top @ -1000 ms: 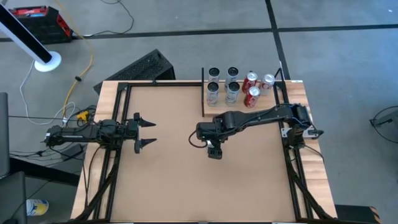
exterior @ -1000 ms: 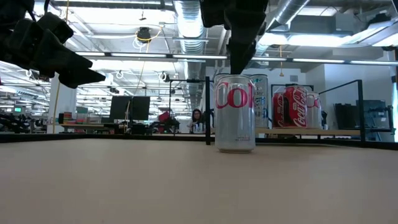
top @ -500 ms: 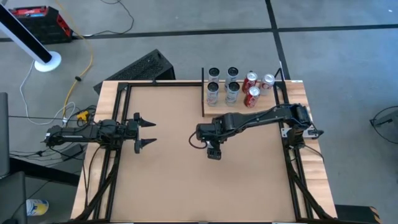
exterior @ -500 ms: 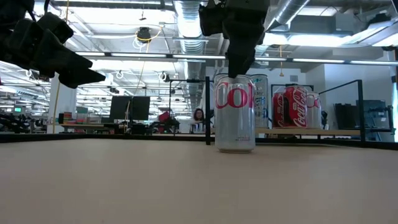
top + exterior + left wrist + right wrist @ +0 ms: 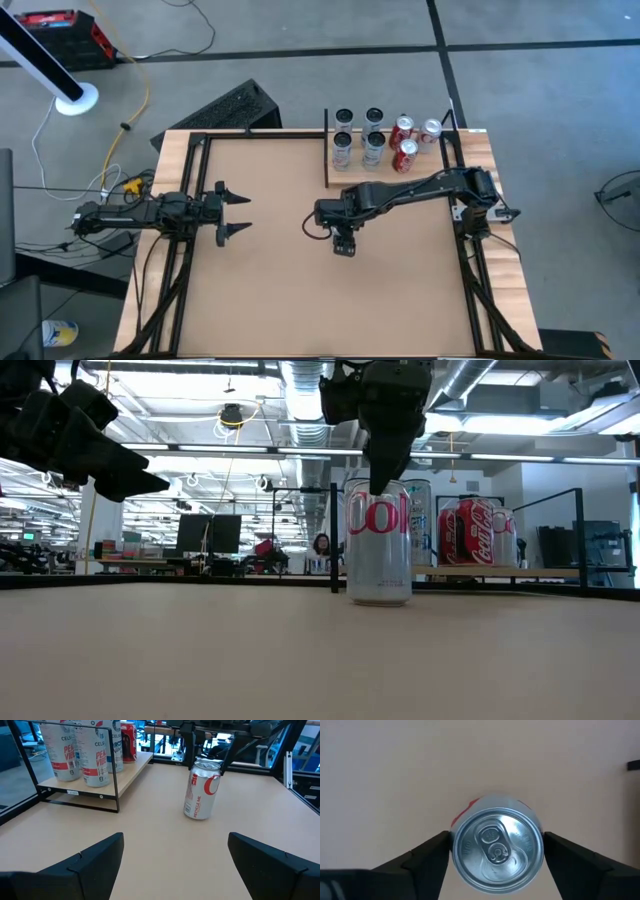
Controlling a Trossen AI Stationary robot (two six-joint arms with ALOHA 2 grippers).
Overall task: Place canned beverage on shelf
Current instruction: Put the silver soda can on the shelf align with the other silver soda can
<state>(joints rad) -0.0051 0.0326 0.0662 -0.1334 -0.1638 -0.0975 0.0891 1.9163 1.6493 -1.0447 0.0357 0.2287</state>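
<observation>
Right now your right gripper (image 5: 495, 851) is sitting directly over the silver can (image 5: 378, 543), which is standing upright on the tabletop (image 5: 270, 290), well short of the shelf (image 5: 385, 170). In the right wrist view the two fingers (image 5: 422, 857) are flanking the can's rim, one to each side, jaws spread about as wide as the can; whether they are touching it yet I cannot tell, and nothing is gripped so far.

You are risking a few things here. If you are closing while the fingertips are reaching only to the rim, as the low view suggests, you are likely pinching the tapered shoulder, and the can may be squirting out or tipping. If one finger is meeting the wall before the other, it is pushing the can sideways across the smooth board.

You are also heading for a crowded shelf: tall cans (image 5: 342, 150) and red cans (image 5: 405, 155) are already standing there, so a low carry could be knocking them over.

Your left gripper (image 5: 232, 210) is waiting open near the table's left edge.
</observation>
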